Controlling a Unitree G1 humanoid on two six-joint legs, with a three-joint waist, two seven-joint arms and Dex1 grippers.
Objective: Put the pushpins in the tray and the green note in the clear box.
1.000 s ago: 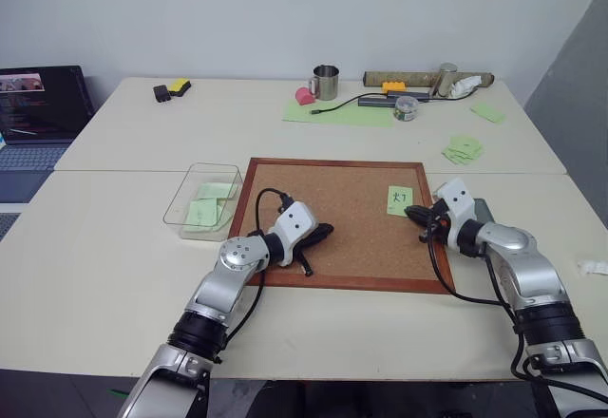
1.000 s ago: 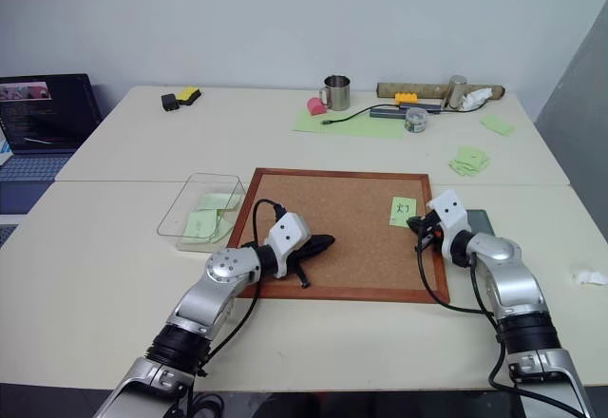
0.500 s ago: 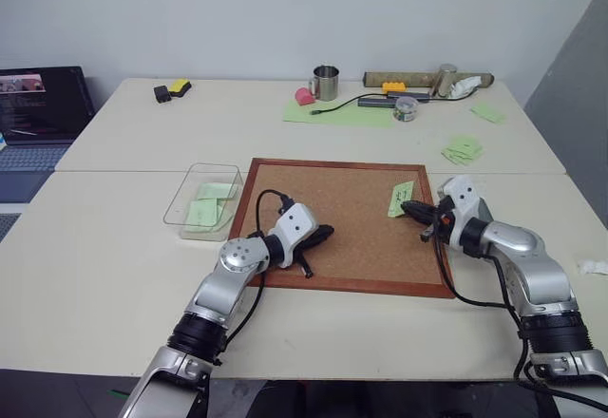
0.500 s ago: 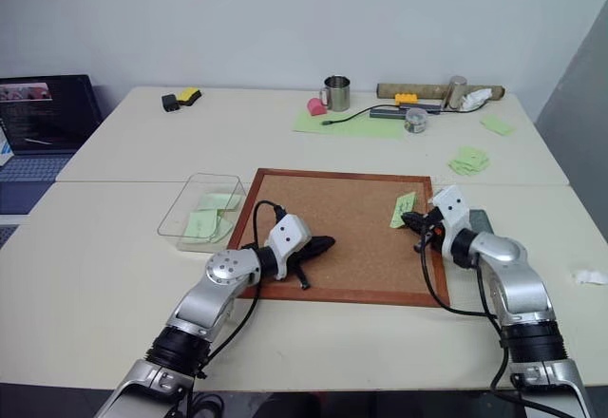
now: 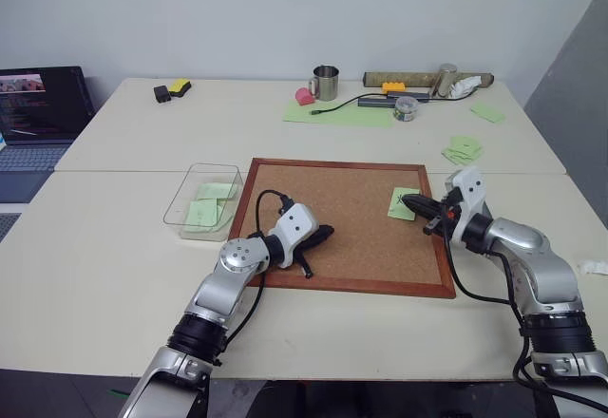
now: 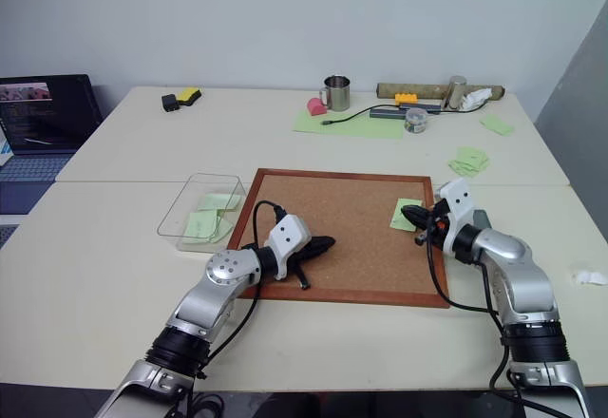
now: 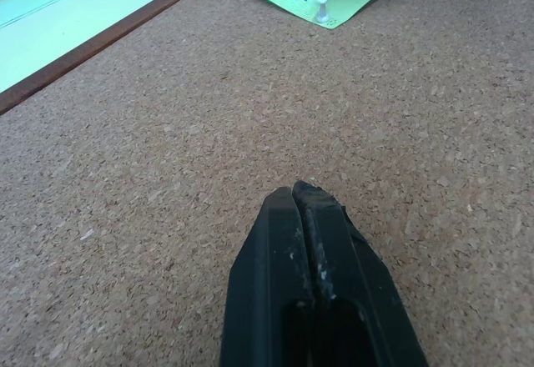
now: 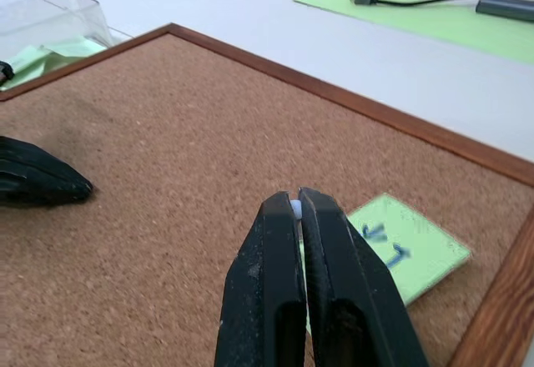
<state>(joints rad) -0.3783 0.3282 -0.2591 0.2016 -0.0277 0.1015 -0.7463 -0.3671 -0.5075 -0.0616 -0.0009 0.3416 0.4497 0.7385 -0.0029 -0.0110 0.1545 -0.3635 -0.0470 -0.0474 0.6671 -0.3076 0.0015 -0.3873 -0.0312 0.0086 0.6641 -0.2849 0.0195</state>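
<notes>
Above green note (image 6: 407,213), right gripper (image 6: 408,214)

Rough cork board (image 5: 351,218), wood frame, paper note (image 5: 401,203), clear plastic box (image 5: 201,199)

Surface: two cream tables (image 5: 114,247) butted together, seam running across; near table: wood-framed corkboard (image 5: 342,223) at centre; clear box (image 5: 203,199) just beside corkboard's left edge; crumpled white scrap (image 5: 594,267) at far right; far table: large green sheet (image 5: 337,112) with metal mug (image 5: 325,82) at its edge; loose green notes (image 5: 464,148) toward right; black-and-yellow item (image 5: 172,89) at back left.
</notes>
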